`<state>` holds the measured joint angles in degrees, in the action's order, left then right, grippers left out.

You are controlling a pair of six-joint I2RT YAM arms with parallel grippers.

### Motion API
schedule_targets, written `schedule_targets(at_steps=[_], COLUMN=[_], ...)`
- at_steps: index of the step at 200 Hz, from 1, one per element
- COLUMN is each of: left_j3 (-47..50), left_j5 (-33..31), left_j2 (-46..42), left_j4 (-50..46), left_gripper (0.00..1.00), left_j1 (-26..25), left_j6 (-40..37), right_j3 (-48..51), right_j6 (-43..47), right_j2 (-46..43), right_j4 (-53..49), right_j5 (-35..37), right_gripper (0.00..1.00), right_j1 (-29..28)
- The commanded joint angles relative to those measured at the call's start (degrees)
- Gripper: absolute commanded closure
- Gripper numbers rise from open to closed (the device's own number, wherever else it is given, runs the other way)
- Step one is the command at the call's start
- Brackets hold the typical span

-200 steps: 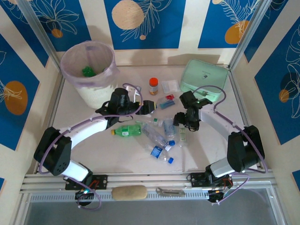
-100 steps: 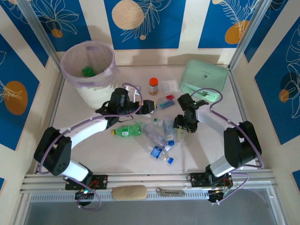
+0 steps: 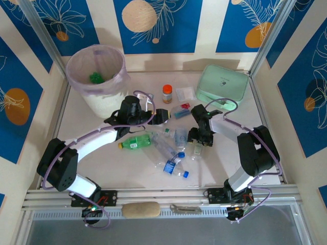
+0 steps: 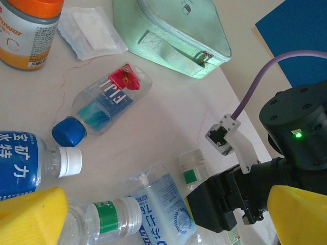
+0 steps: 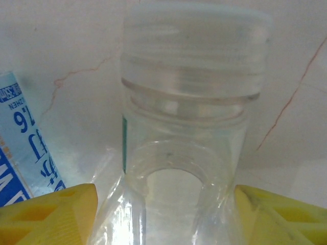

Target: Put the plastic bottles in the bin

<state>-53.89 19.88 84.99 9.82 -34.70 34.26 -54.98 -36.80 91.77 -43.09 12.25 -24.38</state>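
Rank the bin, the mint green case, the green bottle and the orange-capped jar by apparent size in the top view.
1. bin
2. mint green case
3. green bottle
4. orange-capped jar
The bin's rim sits nearer the camera, but it leads regardless.

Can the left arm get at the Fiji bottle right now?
Probably yes. The left gripper is open and close beside the Fiji bottle, which lies flat on bare table with nothing on top. The orange-capped jar stands apart from it.
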Motion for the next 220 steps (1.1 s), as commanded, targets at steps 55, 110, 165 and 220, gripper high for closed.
schedule_targets(at_steps=[55,110,165,220], left_j3=[-1.5,-1.7,-2.2,-2.1], left_j5=[-3.2,-1.4,5.7,9.2], left_j2=[-0.9,-1.1,0.2,0.8], left_j4=[-4.1,-3.7,1.6,3.7], left_gripper=[0.0,0.0,0.0,0.0], left_j1=[-0.5,-1.3,-3.4,-6.3], left_j6=[-1.0,-2.6,-4.1,-4.9], right_j3=[0.3,-3.7,-9.1,-9.8], right_j6=[-1.9,-1.9,-4.2,-9.1], right_j2=[-2.4,-12.7,-16.3,-15.4], right_j4=[-0.8,0.7,11.7,20.3], right_j5=[1.1,-1.3,-8.5,-15.9], right_gripper=[0.45,0.47,0.48,0.49], right_j1=[-0.4,1.4,2.9,2.6])
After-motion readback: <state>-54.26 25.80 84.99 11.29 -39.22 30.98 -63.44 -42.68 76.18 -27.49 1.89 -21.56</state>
